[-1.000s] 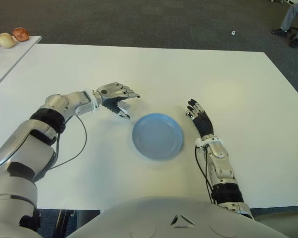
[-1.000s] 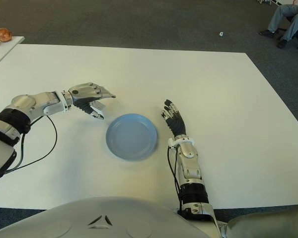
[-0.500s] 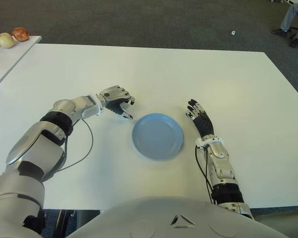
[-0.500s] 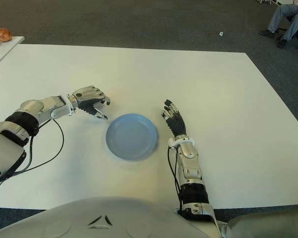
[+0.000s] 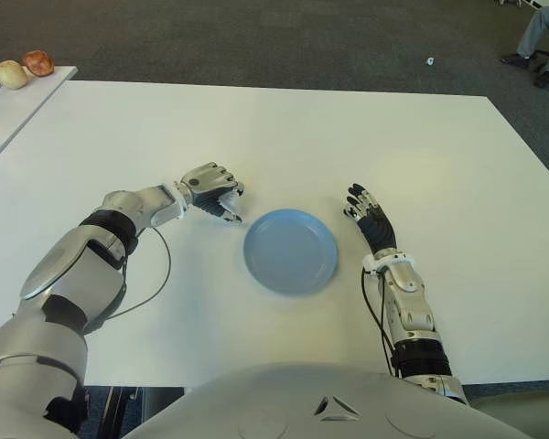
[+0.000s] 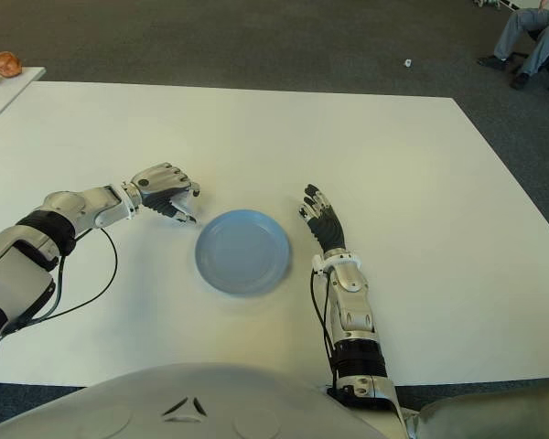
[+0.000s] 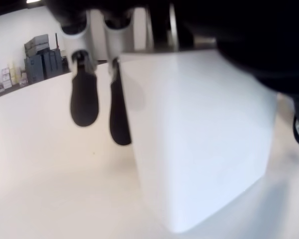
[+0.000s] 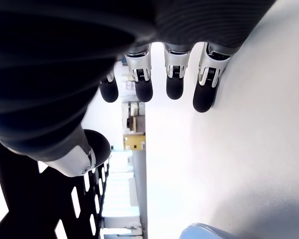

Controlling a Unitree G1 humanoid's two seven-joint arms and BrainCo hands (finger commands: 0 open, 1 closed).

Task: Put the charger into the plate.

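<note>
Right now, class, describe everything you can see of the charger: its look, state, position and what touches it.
The charger is a plain white block with flat faces and softly rounded edges, smooth like plastic. No cable or prongs show. The left robot hand is curled around it, dark fingertips beside one face, holding it just left of the blue plate, low over the white table. It is not yet in the plate.
</note>
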